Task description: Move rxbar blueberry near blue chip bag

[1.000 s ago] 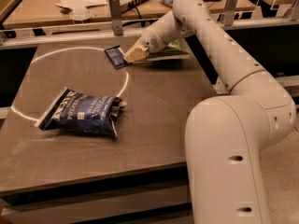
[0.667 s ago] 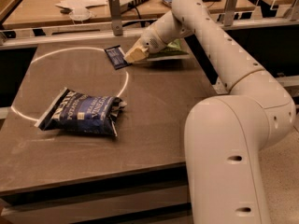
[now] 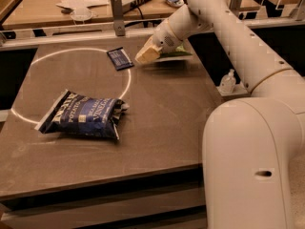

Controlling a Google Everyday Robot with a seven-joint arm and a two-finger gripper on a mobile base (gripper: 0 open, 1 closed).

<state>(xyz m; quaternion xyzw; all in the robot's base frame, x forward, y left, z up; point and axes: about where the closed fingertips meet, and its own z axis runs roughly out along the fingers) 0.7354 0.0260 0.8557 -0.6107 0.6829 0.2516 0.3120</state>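
The rxbar blueberry (image 3: pixel 119 58), a small flat dark navy bar, lies on the table at the back, on a white circle line. My gripper (image 3: pixel 146 56) is low over the table right beside the bar's right end, very close to it. It does not touch the bar. The blue chip bag (image 3: pixel 84 115), large and crinkled with white lettering, lies flat at the front left, well away from the bar and the gripper.
A green chip bag (image 3: pixel 175 54) lies at the back right, partly under my arm (image 3: pixel 224 27). A white circle line (image 3: pixel 71 51) is marked on the dark table (image 3: pixel 162 128). A post (image 3: pixel 117 13) stands at the back edge. A cluttered bench is behind.
My gripper has shifted slightly to the right, so a little more of the table shows between it and the bar. The blue chip bag has not moved.
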